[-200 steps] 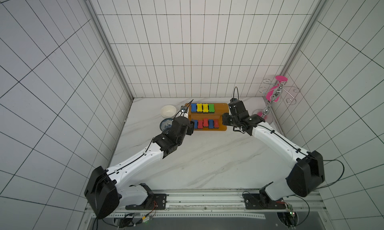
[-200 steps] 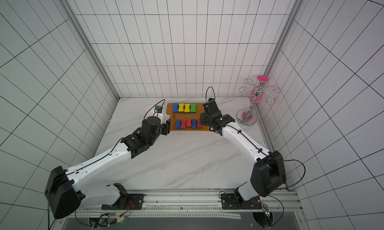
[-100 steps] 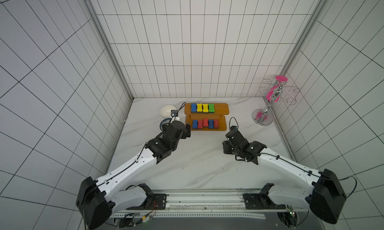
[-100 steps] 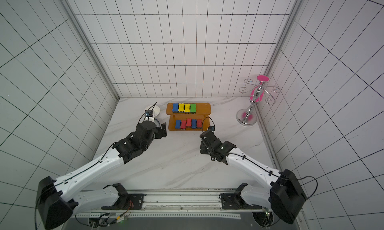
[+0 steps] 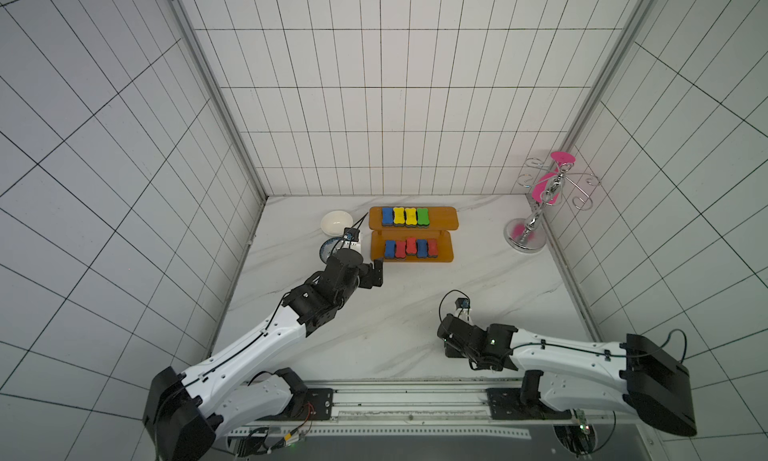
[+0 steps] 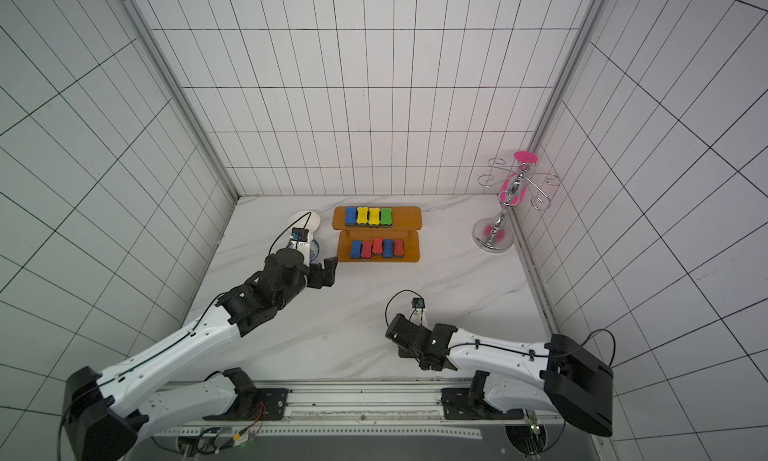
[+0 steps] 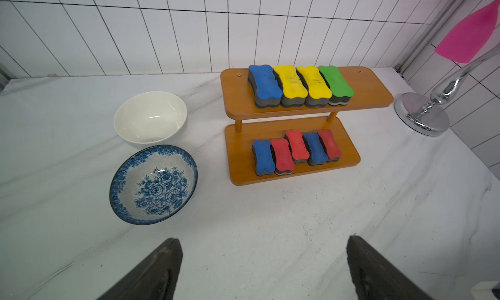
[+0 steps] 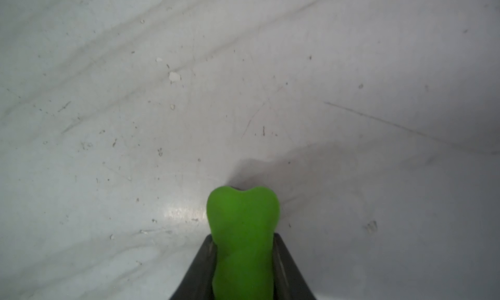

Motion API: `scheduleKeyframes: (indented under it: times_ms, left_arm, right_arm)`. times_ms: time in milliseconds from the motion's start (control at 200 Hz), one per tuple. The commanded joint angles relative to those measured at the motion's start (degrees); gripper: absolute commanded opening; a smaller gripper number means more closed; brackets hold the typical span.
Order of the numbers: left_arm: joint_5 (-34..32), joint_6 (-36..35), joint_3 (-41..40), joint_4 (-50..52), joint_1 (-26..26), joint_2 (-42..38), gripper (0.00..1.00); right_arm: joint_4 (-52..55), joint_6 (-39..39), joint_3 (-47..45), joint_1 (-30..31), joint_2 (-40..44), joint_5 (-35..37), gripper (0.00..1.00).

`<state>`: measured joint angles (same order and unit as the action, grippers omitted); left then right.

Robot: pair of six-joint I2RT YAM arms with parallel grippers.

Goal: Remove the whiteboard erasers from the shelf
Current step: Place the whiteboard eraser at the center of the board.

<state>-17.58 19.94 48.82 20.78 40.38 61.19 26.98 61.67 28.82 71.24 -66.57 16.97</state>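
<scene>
White tiles cover the walls, and the desk point(image 5: 415, 313) is white stone with grey streaks. At the back of it, close to the wall, stands the orange-brown shelf point(image 7: 373, 93).

Four erasers sit side by side on the shelf's top board: a blue eraser point(image 7: 263, 82), two yellow erasers point(image 7: 290, 82), and a green shelf eraser point(image 7: 335, 82). Five more are packed together on the lower board point(image 7: 238, 155): blue, red, red, blue, red. These lower erasers point(image 7: 296, 152) make a nearly straight row (the middle red one sits a bit further back).

Near the shelf's front corner on the left arm's side is the left gripper point(image 7: 263, 239). Its jaws are spread wide and nothing is between them.

The right gripper point(image 8: 243, 244) is well apart from the shelf, out toward the front of the desk. It squeezes a held green eraser point(image 8: 243, 214) between its jaws. This eraser is off the shelf and low over the desk, but I cannot tell if it touches the stone.

Beside the shelf, on the left arm's side, are a white bowl point(image 7: 150, 120) and a blue flower bowl point(image 7: 153, 184), just next to each other. On the shelf's other side stands a shiny hook stand point(image 5: 525, 236) with a pink thing point(image 5: 544, 190) hanging on it.
</scene>
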Motion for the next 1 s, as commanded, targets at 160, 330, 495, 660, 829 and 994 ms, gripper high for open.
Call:
scheduleKeyframes:
  times_ms: [160, 330, 495, 660, 829, 994]
  left_arm:
    - [3.26, -0.39, 0.04, -1.31, 0.71, 0.57, 0.97]
    - [3.69, -0.71, 0.32, -1.18, 1.09, 0.43, 0.97]
    - [3.90, -0.95, 0.25, -1.43, 1.36, 0.57, 0.97]
    - [3.72, -1.03, 0.44, -1.49, 1.37, 2.21, 0.97]
    - [3.80, -0.19, 1.40, -1.44, 1.54, 2.97, 0.97]
    - [3.90, -1.41, 2.75, -2.70, 1.94, 4.52, 0.98]
  right_arm:
    - [6.16, 10.38, -2.39, 6.83, 1.80, 4.51, 0.38]
    - [5.89, 11.43, -4.24, 7.78, 0.99, 3.60, 0.42]
    - [5.11, 9.92, -4.18, 8.07, 1.11, 3.25, 0.47]
    - [7.77, 9.94, -2.33, 9.05, 0.65, 3.80, 0.55]
    - [12.89, 9.83, -0.56, 9.06, 4.40, 6.42, 0.60]
    - [19.14, 5.80, 4.84, 6.56, 11.31, 10.85, 0.60]
